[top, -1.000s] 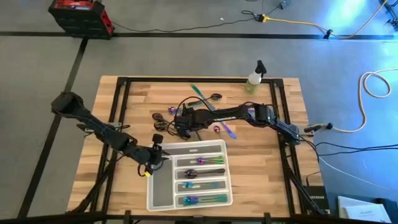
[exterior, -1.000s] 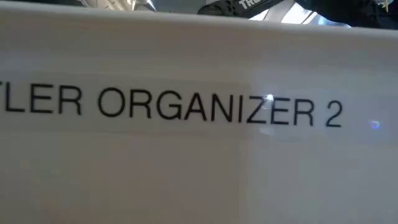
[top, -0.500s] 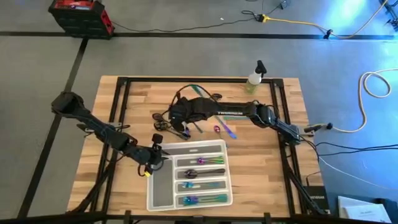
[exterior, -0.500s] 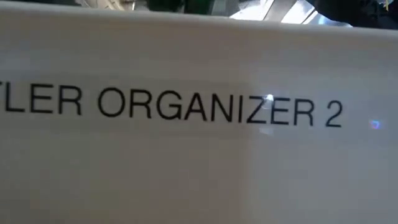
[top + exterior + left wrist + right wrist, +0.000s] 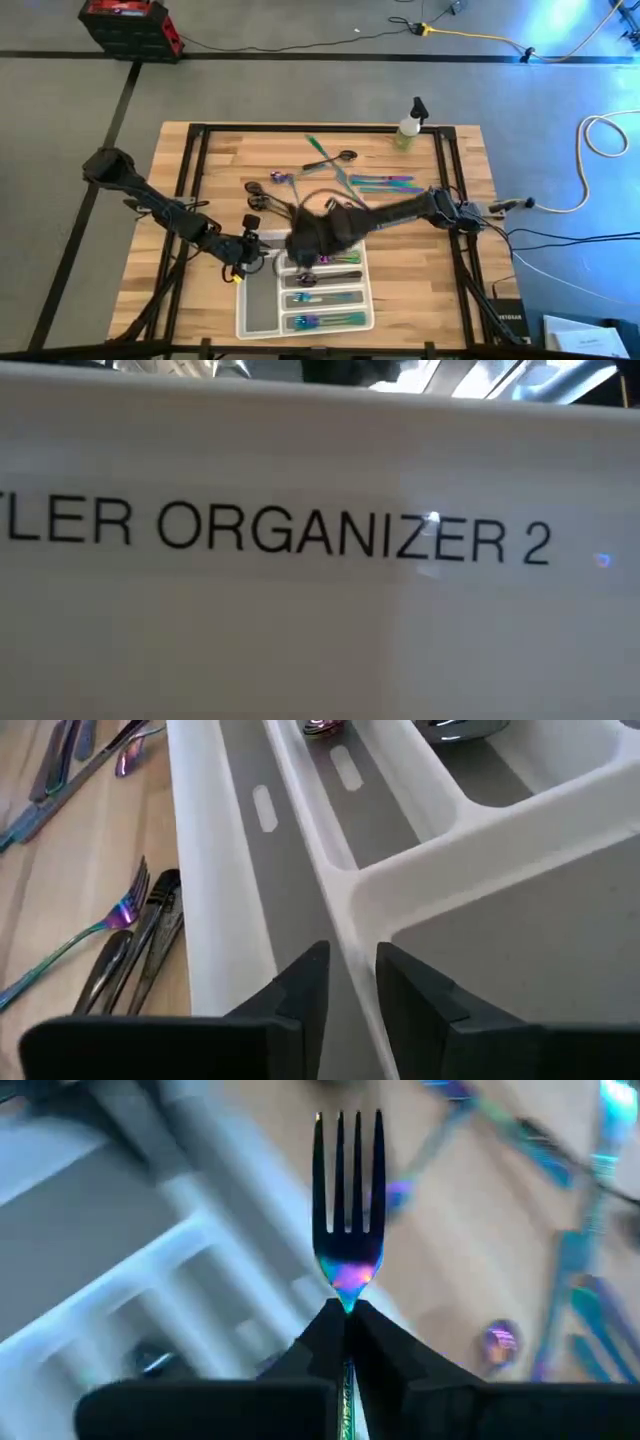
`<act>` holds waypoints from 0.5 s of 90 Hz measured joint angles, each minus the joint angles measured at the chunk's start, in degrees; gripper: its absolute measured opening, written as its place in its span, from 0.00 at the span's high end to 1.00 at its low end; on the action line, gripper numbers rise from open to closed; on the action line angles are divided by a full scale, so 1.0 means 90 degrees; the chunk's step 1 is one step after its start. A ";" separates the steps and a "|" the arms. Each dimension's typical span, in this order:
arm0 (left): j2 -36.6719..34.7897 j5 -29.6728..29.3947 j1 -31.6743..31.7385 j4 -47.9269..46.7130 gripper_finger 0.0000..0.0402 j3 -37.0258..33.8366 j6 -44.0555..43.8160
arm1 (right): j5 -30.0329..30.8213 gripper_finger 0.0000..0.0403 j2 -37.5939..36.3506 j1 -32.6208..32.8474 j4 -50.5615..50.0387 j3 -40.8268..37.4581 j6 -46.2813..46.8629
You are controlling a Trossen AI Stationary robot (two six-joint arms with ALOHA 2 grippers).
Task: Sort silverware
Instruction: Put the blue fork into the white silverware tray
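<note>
The compartment tray point(image 5: 262, 312) sits at the lower centre of the high view, and several of its slots already hold sorted pieces point(image 5: 322, 297), iridescent and dark. The long slot on its left looks bare.

At the tray's upper left corner, the left gripper point(image 5: 350, 985) has its fingers closed to a narrow gap astride a tray divider wall, apparently steadying the tray.

Just above the tray's top slots, the right gripper point(image 5: 312, 237) is clamped on the stem of an iridescent fork point(image 5: 348, 1190), tines pointing forward, with the tray's compartments blurred beyond it in the right wrist view.

Farther up the table point(image 5: 450, 270), loose silverware point(image 5: 380, 183) remains: a cluster right of centre, a few pieces left of centre point(image 5: 265, 190), and a teal piece with a dark spoon near the top point(image 5: 330, 152). My judgement is that the sort is roughly half done.

Against half a second ago, the right arm has swung from the loose pile at upper centre down to the tray; the left arm has not moved.

A spray bottle point(image 5: 408, 124) stands at the top right.
</note>
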 joint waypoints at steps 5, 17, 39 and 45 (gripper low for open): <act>0.0000 0.0001 -0.0007 -0.0007 0.82 0.0000 -0.0077 | -0.0209 1.00 0.0021 0.0215 0.0140 0.0000 -0.0148; 0.0000 0.0015 -0.0007 -0.0006 0.82 0.0000 -0.0112 | -0.0661 1.00 0.0035 0.0675 0.0695 -0.0005 -0.0984; 0.0000 0.0017 -0.0004 -0.0001 0.82 0.0000 -0.0087 | -0.1727 1.00 0.0480 0.0993 0.0930 0.0000 -0.2653; 0.0000 0.0019 -0.0004 -0.0005 0.82 0.0000 -0.0082 | -0.2069 1.00 0.0695 0.1006 0.0939 0.0000 -0.2931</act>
